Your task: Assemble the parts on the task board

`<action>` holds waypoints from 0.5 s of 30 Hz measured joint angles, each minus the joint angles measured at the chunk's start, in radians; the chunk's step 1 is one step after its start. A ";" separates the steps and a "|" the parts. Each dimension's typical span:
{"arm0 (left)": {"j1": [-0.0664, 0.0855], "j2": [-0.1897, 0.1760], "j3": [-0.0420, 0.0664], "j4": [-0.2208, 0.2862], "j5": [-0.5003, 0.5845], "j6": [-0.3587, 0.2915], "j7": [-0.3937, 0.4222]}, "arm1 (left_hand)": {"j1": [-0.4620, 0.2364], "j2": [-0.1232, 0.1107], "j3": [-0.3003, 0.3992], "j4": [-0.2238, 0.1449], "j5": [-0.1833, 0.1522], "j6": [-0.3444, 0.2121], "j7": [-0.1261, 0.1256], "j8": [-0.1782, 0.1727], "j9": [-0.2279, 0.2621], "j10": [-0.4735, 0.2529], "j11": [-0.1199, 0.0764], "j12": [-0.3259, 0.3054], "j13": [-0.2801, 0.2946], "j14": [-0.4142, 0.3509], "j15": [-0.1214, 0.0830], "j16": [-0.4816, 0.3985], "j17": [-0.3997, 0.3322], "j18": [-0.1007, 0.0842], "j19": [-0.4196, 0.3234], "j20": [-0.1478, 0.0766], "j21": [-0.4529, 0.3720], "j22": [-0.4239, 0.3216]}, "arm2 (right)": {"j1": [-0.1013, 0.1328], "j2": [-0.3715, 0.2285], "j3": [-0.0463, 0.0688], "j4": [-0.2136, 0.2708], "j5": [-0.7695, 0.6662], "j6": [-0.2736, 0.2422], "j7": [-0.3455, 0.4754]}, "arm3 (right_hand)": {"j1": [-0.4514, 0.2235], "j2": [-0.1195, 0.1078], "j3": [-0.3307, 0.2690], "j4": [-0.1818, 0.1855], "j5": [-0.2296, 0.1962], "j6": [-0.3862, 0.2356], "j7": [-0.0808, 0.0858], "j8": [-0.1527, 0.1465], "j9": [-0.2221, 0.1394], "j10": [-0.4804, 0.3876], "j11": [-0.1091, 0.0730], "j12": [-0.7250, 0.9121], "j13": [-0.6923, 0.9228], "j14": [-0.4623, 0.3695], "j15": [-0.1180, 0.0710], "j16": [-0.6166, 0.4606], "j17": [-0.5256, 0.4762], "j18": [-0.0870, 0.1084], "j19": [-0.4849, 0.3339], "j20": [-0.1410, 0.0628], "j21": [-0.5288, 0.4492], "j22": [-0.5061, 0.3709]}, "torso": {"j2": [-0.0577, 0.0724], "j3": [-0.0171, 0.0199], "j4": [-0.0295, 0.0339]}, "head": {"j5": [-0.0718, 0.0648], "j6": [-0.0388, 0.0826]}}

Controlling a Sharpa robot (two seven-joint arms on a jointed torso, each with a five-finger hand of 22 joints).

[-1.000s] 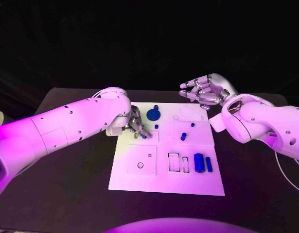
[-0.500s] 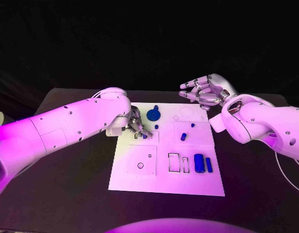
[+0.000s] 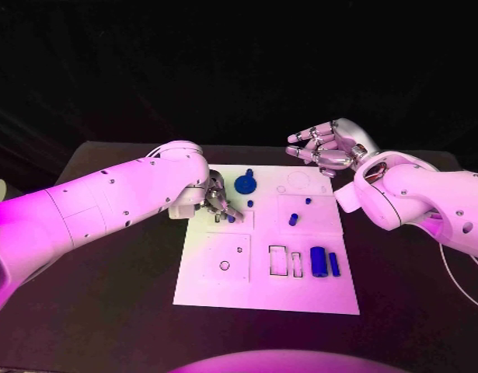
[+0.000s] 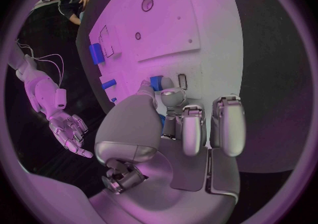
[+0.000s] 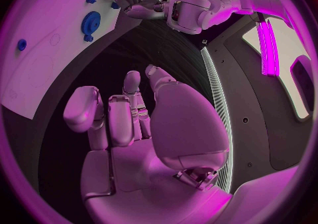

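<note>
Almost nothing is seen to have moved since the earlier frames: both arms and all parts lie as they did, with at most a slight settling of the left fingers. Nearest on the flat white rectangular task board (image 3: pixel 263 291), two empty rectangular slots are outlined beside a thick blue cylinder (image 3: pixel 319 260) and a thinner blue bar (image 3: pixel 334 263), which lie side by side near the right edge. Further in, a small blue peg (image 3: pixel 292 219) stands in the board's middle. On the board's left edge, the silver many-fingered left hand (image 3: pixel 216 203) is pressed down with its fingertips (image 4: pixel 174 98) gathered on a small blue block (image 4: pixel 156 82); the block is judged to be pinched, though the contact is partly hidden by the thumb. Just beyond it, a round blue gear (image 3: pixel 245 184) sits on the board. At the far right corner, the silver right hand (image 3: pixel 322 148) is held raised above the table, its fingers loosely spread and nothing grasped. The step in hand appears to be the seating of the small block into a recess at the board's left edge. The next move is judged to call for a straight downward press with the block kept square to its recess, then a release without dragging it out.
</note>
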 measured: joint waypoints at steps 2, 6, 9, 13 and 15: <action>0.000 0.000 0.000 0.002 0.001 -0.001 0.000 | 0.012 0.011 -0.005 -0.004 0.000 -0.007 0.007 -0.008 0.000 -0.004 0.003 0.000 -0.002 0.000 0.000 0.000 0.000 0.000 0.000 0.000 -0.006 0.000 | 0.000 0.000 0.000 0.000 0.000 0.000 0.000 | 0.000 0.000 0.000 0.000 0.000 0.000 0.000 0.000 0.000 0.000 0.000 0.000 0.000 0.000 0.000 0.000 0.000 0.000 0.000 0.000 0.000 0.000 | 0.000 0.0000 0.0002 | 0.000 0.000; 0.001 -0.001 0.001 0.007 0.004 -0.002 0.000 | 0.085 0.030 0.006 -0.031 0.000 -0.031 0.016 -0.037 -0.013 -0.009 0.009 -0.006 -0.004 0.000 0.000 0.000 0.000 0.000 0.000 0.000 -0.012 0.000 | 0.000 0.000 0.000 0.000 0.000 0.000 0.000 | 0.000 0.000 0.000 0.000 0.001 0.000 0.000 0.000 0.000 0.000 0.000 0.000 0.000 0.000 0.000 -0.002 0.000 0.000 0.000 0.000 0.000 0.000 | 0.000 0.0000 0.0005 | 0.000 0.000; 0.001 -0.001 0.002 0.011 0.011 -0.005 0.001 | 0.122 0.041 0.024 -0.055 -0.001 -0.042 0.023 -0.060 -0.021 -0.014 0.014 -0.007 -0.004 0.000 0.000 0.000 0.000 0.000 0.000 0.000 -0.012 0.000 | 0.000 0.000 0.000 0.000 -0.001 0.000 0.000 | 0.000 0.000 0.000 0.000 0.004 0.000 0.000 0.000 0.000 0.000 0.000 0.000 0.000 0.000 0.000 -0.004 0.000 0.000 0.000 0.000 0.000 -0.001 | 0.000 0.0000 0.0005 | 0.000 0.000; 0.002 -0.001 0.002 0.012 0.018 -0.012 0.001 | 0.152 0.030 0.037 -0.075 -0.005 -0.052 0.030 -0.089 -0.040 -0.020 0.019 -0.007 0.000 0.001 0.006 0.000 0.000 0.000 0.000 0.000 -0.015 0.000 | 0.000 0.000 0.000 0.000 -0.001 0.001 -0.001 | 0.000 0.000 0.000 0.000 0.004 0.000 0.000 0.000 0.000 0.000 0.000 0.000 0.000 0.000 0.000 -0.004 0.000 0.000 0.000 0.000 0.000 -0.001 | 0.000 0.0000 0.0004 | 0.000 0.000; 0.002 -0.002 0.002 0.012 0.020 -0.015 0.001 | 0.158 0.031 0.037 -0.075 -0.005 -0.054 0.032 -0.091 -0.047 -0.020 0.019 -0.007 0.002 0.000 0.007 0.000 0.000 0.000 0.000 0.000 -0.015 0.000 | 0.000 0.000 0.000 0.000 -0.001 0.001 -0.001 | 0.000 0.000 0.000 0.000 0.004 0.000 0.000 0.000 0.000 0.000 0.000 0.000 0.000 0.000 0.000 -0.004 0.000 0.000 0.000 0.000 0.000 -0.001 | 0.000 0.0000 0.0004 | 0.000 0.000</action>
